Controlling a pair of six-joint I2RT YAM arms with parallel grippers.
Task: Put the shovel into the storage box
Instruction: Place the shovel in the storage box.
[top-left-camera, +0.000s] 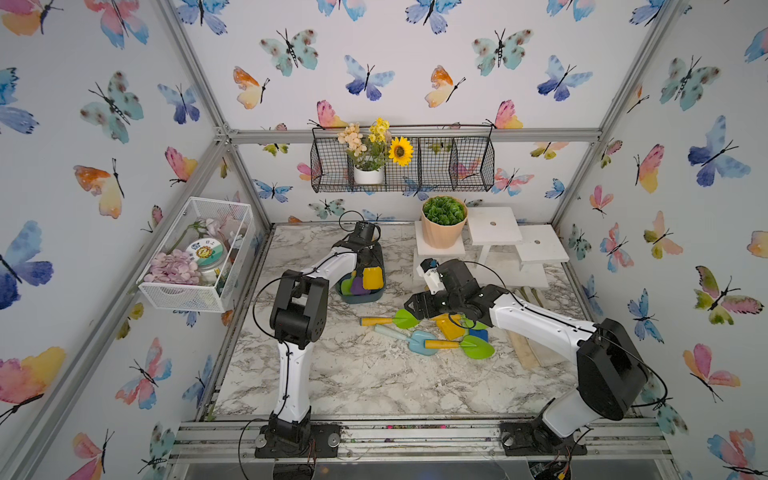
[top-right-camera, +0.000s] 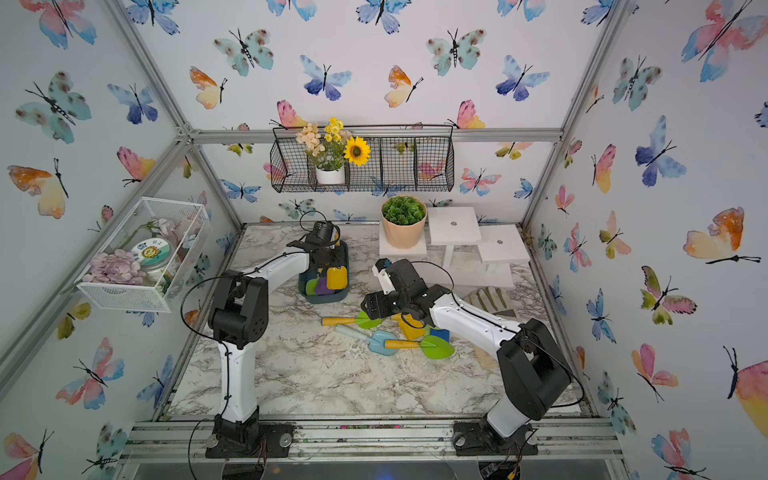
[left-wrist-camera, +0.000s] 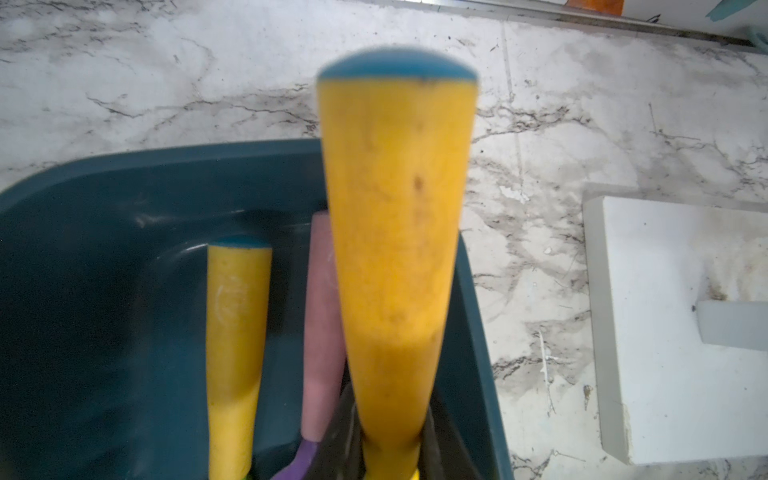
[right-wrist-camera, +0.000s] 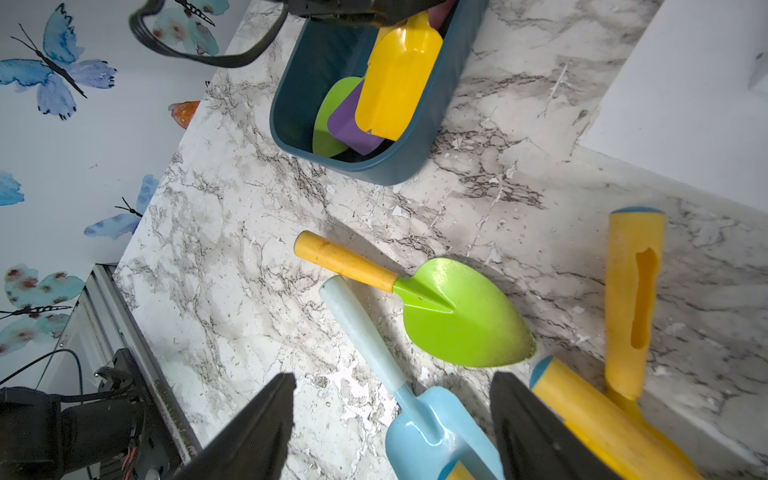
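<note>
Holding yellow shovel (left-wrist-camera: 395, 249) over storage box (top-left-camera: 360, 300), centre of both top views | left gripper (left-wrist-camera: 390, 451) clamped on its handle, blade inside beside purple shovel (right-wrist-camera: 353, 129) | right gripper (right-wrist-camera: 392, 378) jaws apart, empty, over green shovel (right-wrist-camera: 457, 311) | release judged pending; several shovels left on table (top-left-camera: 374, 374)

Only text: round jar lid (top-left-camera: 212, 248) in white mesh basket (top-left-camera: 183, 297); two tiny characters above sunflower logo (top-left-camera: 203, 252), maybe "日上", unsure. Nothing else readable.
</note>
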